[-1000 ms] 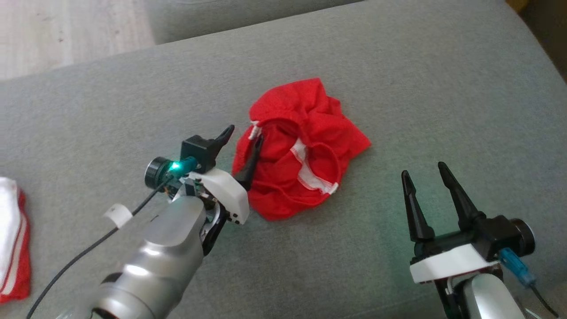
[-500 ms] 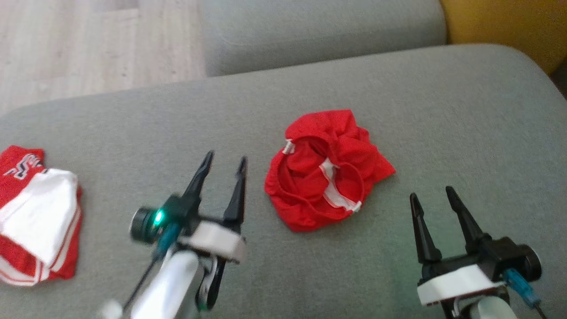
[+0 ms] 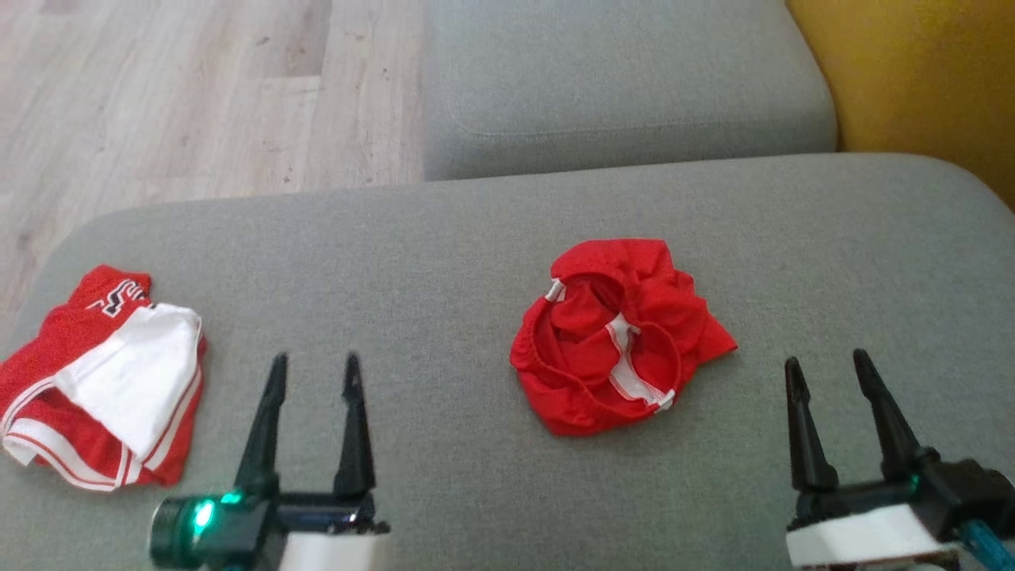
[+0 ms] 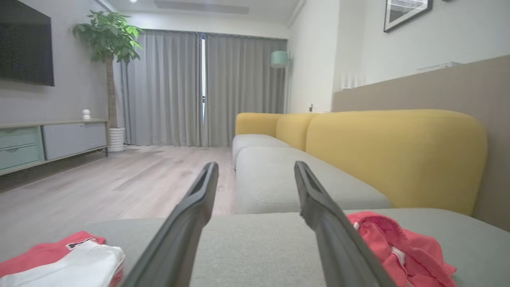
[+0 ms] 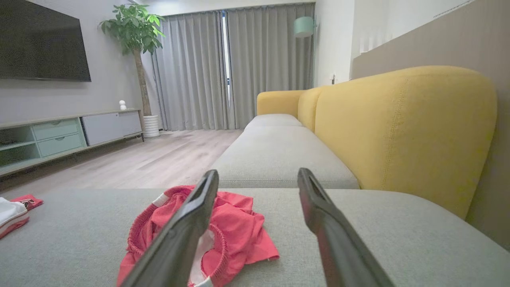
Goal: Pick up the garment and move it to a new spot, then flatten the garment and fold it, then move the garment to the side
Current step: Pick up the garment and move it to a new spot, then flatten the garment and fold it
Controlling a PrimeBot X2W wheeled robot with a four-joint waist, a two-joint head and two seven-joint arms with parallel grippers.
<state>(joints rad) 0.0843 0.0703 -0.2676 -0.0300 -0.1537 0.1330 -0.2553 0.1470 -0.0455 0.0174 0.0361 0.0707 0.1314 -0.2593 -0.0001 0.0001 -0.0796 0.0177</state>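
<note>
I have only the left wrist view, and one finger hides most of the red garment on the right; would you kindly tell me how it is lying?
Observer: In the head view the red garment lies crumpled in a heap on the grey sofa seat, not flattened, with white trim showing among the folds.
Operator: Thank you. Where is the right gripper in relation to it?
Observer: The right gripper is open and empty. It is apart from the garment, to its right and nearer the robot, with bare seat between them.
</note>
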